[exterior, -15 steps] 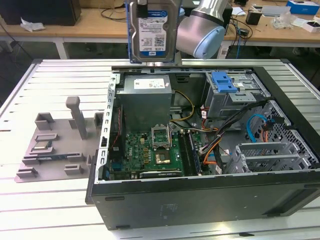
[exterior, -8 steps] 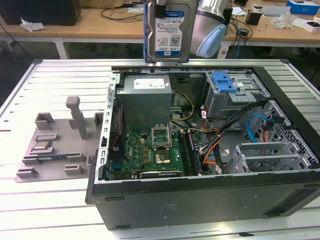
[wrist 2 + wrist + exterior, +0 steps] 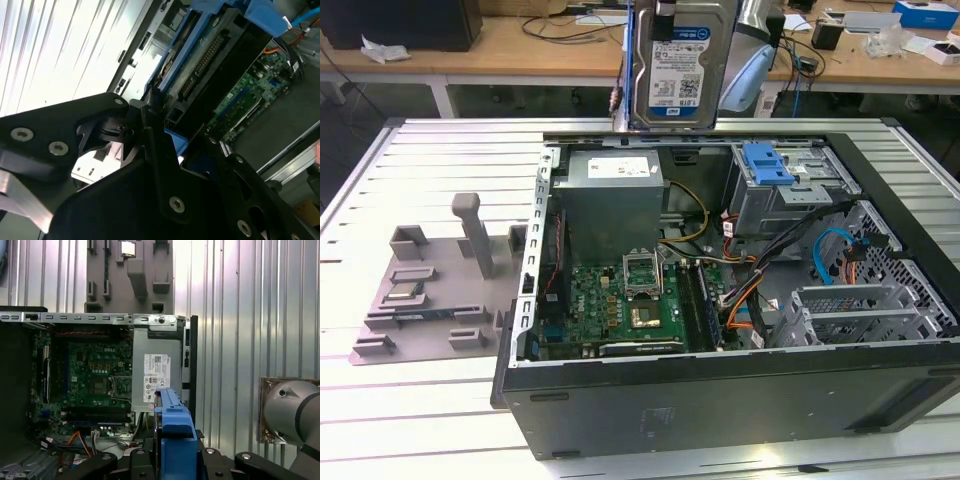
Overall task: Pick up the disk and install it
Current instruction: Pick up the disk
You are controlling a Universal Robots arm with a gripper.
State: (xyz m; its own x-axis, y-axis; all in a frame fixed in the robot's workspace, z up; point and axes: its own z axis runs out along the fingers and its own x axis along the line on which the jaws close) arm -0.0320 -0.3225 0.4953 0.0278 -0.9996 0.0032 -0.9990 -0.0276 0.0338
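I've got the gripper [image 3: 175, 460] pinching the disk [image 3: 672, 70] upright across its thickness. The drive cage [image 3: 790, 195] sits well below the gripper. I'd keep the grip firm and hold the disk square and clear of the cables [image 3: 775, 262].

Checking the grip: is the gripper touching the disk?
Touching. In the second wrist view the gripper clamps the disk by its blue frame with no gap; in the exterior view the disk hangs above the computer case.
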